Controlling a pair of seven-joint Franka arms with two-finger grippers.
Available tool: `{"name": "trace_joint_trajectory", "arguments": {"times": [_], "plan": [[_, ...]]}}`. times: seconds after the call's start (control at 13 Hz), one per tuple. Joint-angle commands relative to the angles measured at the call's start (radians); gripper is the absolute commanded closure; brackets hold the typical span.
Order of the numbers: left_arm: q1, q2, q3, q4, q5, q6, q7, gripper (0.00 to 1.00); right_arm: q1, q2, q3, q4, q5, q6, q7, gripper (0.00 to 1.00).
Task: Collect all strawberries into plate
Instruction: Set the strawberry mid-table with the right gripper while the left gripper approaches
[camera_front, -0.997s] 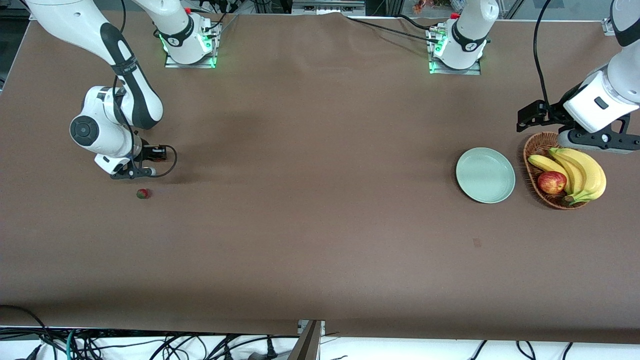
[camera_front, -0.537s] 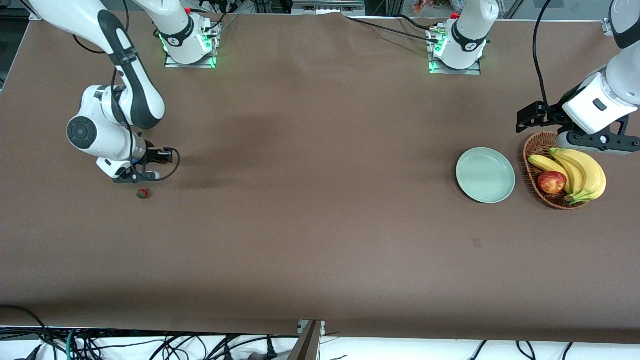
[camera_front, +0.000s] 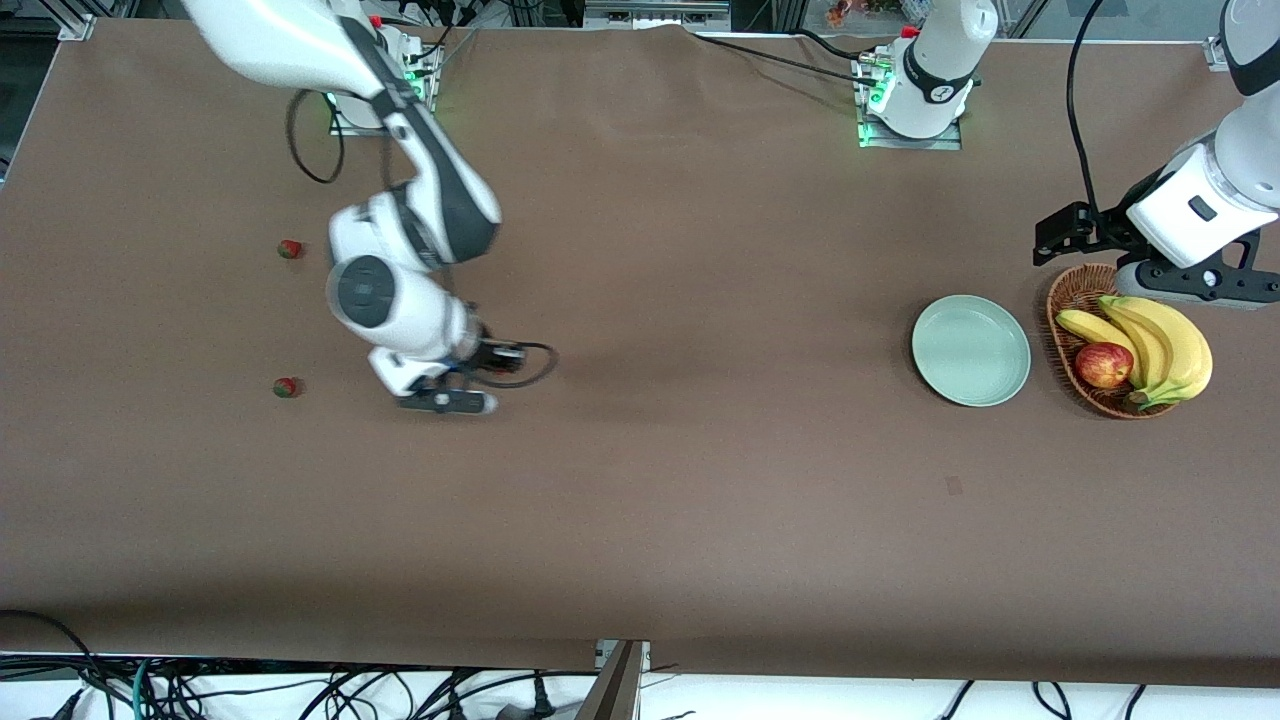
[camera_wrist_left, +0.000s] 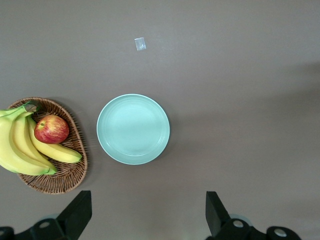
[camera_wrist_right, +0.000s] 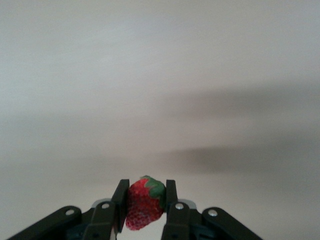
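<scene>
- I judge the step in hand as the carry: my right gripper (camera_wrist_right: 145, 210) has its fingers (camera_wrist_right: 120, 200) clamped on one strawberry (camera_wrist_right: 144, 204), the berry pinched between the two pads with its green top showing.
- In the front view the right gripper (camera_front: 447, 400) is up over bare brown surface (camera_front: 700, 500), well apart from the plate (camera_front: 970, 350), which sits toward the left arm's end beside the wicker basket (camera_front: 1072, 295).
- The plate looks empty as far as I can tell from the left wrist view, so nothing is delivered yet.
- Two more strawberries lie on the surface toward the right arm's end: one (camera_front: 286, 387) nearer the front camera, the other (camera_front: 289, 248) farther from it.
- My next move calls for a long traverse to above the plate, a lowering close to it, then a release so the berry does not roll off the shallow rim.
- My left gripper (camera_wrist_left: 145, 220) waits with its fingers wide apart and empty, hanging over the basket's edge.
</scene>
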Motion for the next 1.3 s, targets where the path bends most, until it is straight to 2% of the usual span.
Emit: {"name": "trace_joint_trajectory", "arguments": {"times": [0.0, 0.08, 0.31, 0.38, 0.46, 0.54, 0.61, 0.77, 0.92, 1.07, 1.23], "plan": [[0.013, 0.01, 0.004, 0.014, -0.027, -0.009, -0.025, 0.0, 0.165, 0.211, -0.01, 0.266, 0.003, 0.064, 0.292, 0.71], [0.013, 0.016, 0.001, 0.016, -0.028, -0.001, -0.026, 0.0, 0.231, 0.267, -0.012, 0.304, 0.001, 0.168, 0.397, 0.66], [0.016, 0.017, 0.002, 0.008, -0.04, 0.008, -0.025, 0.0, 0.429, 0.412, -0.062, 0.384, -0.01, 0.455, 0.628, 0.62], [0.016, 0.017, 0.002, -0.003, -0.04, 0.019, -0.025, 0.0, 0.472, 0.441, -0.087, 0.403, -0.01, 0.513, 0.71, 0.54], [0.016, 0.018, 0.002, -0.012, -0.04, 0.025, -0.023, 0.0, 0.494, 0.447, -0.096, 0.403, -0.01, 0.549, 0.756, 0.41], [0.016, 0.017, 0.002, -0.016, -0.04, 0.036, -0.023, 0.0, 0.499, 0.446, -0.096, 0.401, -0.01, 0.555, 0.772, 0.23], [0.016, 0.018, 0.002, -0.026, -0.039, 0.039, -0.023, 0.0, 0.499, 0.435, -0.098, 0.4, -0.005, 0.555, 0.774, 0.01], [0.016, 0.017, 0.002, -0.061, -0.037, 0.072, -0.022, 0.0, 0.476, 0.399, -0.101, 0.392, 0.0, 0.541, 0.755, 0.0], [0.016, 0.012, 0.001, -0.102, -0.036, 0.112, -0.023, 0.0, 0.402, 0.311, -0.102, 0.349, -0.013, 0.395, 0.688, 0.0], [0.015, 0.01, -0.005, -0.144, -0.036, 0.152, -0.028, 0.0, 0.326, 0.207, -0.106, 0.281, 0.0, 0.183, 0.448, 0.0], [0.015, 0.004, -0.036, -0.213, -0.036, 0.227, -0.052, 0.0, 0.229, 0.085, -0.112, 0.155, 0.0, 0.082, 0.239, 0.0]]}}
